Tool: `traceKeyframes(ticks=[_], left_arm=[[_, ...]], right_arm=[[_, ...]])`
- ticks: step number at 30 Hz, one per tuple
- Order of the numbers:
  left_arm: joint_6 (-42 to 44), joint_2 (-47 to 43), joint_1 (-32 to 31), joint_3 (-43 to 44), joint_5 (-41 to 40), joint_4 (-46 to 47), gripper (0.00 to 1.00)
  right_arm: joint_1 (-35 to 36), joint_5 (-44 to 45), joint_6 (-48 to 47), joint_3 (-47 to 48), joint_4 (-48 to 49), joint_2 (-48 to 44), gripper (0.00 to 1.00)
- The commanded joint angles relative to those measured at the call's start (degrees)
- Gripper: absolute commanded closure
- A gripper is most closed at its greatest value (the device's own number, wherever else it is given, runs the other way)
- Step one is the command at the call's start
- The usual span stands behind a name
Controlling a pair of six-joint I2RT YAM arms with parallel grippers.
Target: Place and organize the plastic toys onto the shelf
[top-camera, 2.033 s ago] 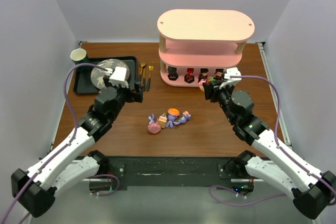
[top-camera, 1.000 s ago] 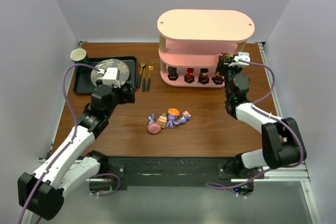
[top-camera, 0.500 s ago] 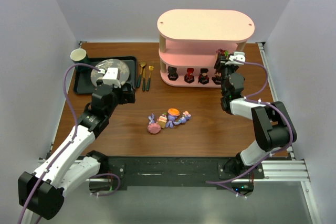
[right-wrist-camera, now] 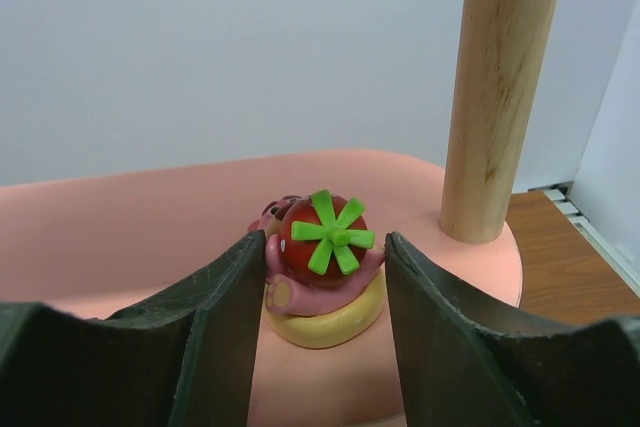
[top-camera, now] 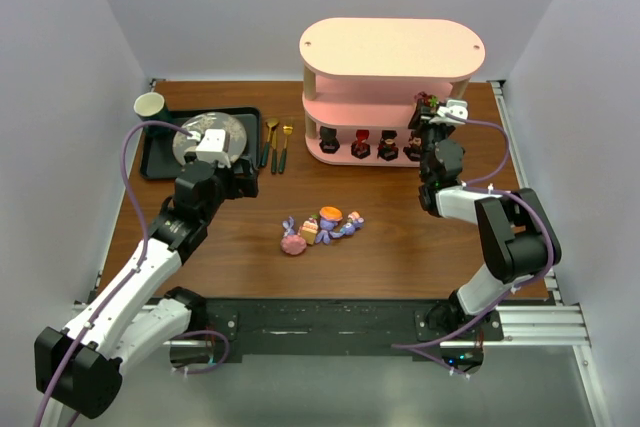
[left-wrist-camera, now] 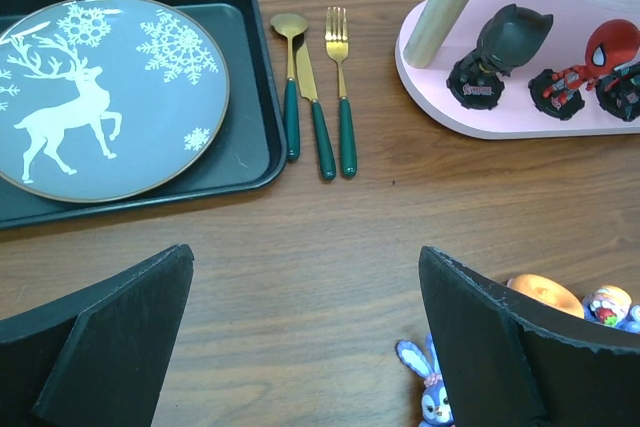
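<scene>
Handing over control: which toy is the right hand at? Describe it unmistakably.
On the pink shelf's middle tier, beside the right-end wooden post, a toy sits between the fingers of the right hand. It is pink with a red strawberry; the figures below are dark.

Pink shelf (top-camera: 392,47), black tray (left-wrist-camera: 252,137), grey-blue plate (left-wrist-camera: 130,87) patterned with white reindeer and snowflakes

A wooden post (right-wrist-camera: 505,87) crowds the right tool (right-wrist-camera: 325,259).
</scene>
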Motion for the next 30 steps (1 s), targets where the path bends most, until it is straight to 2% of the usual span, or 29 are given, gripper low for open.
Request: traceKeyframes(ticks=[1,11,21,24,30], left_arm=[[1.1,-0.2,0.3,-0.3,0.9,1.9,0.00],[1.3,-0.3,0.3,-0.3,0.9,1.9,0.00],[1.3,-0.6,0.3,-0.4,1.5,1.9,0.00],[1.2,-0.6,0.3,-0.3,1.7,1.8,0.00],[1.2,-0.8,0.3,-0.2,2.2,1.4,0.00]], right_arm=[[-0.1,0.7,-0.5,0.9,3.6,0.1,0.45],[-0.1,-0.4,1.6,0.2,1.1,-1.6,0.33],[0.0,0.4,3.8,-3.7,-4.4,-10.6,0.11],[0.0,1.4,5.9,-5.1,-12.3,-16.7,0.07],[-0.1,3.1,11.5,-6.7,-36.5,-33.5,0.04]])
